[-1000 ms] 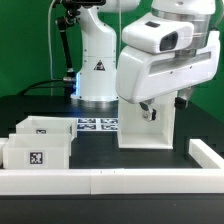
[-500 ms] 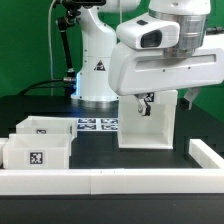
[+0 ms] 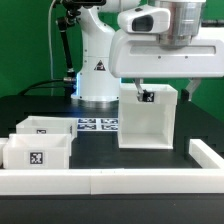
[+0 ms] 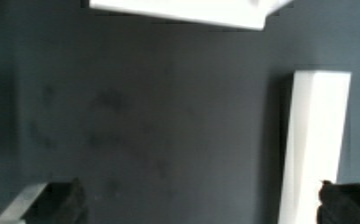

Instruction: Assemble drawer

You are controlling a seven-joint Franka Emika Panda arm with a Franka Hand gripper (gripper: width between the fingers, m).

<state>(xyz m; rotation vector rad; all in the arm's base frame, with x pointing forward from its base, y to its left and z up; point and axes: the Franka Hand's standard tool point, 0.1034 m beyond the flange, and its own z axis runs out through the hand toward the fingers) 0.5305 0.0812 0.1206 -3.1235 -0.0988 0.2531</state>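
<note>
Nearest the camera, a low white rail (image 3: pixel 110 181) edges the desk (image 3: pixel 100 150). Just behind it, at the exterior view's left, sit the two open-top trays. The near tray (image 3: pixel 34 155) shows its tag forward and the far tray (image 3: pixel 46 129) is close behind it. Their long sides appear to run across the view. Well apart from them, at the exterior view's right, the tall housing (image 3: pixel 150 120) stands upright with its hollow side toward the camera. The fingers (image 4: pixel 56 202) hang by the housing's top, spread wide, with nothing gripped between them. So the trays lie lower and toward the exterior view's left from the fingers. A grasp likely means closing over one housing wall. The marker board (image 3: pixel 97 124) lies farther back.
</note>
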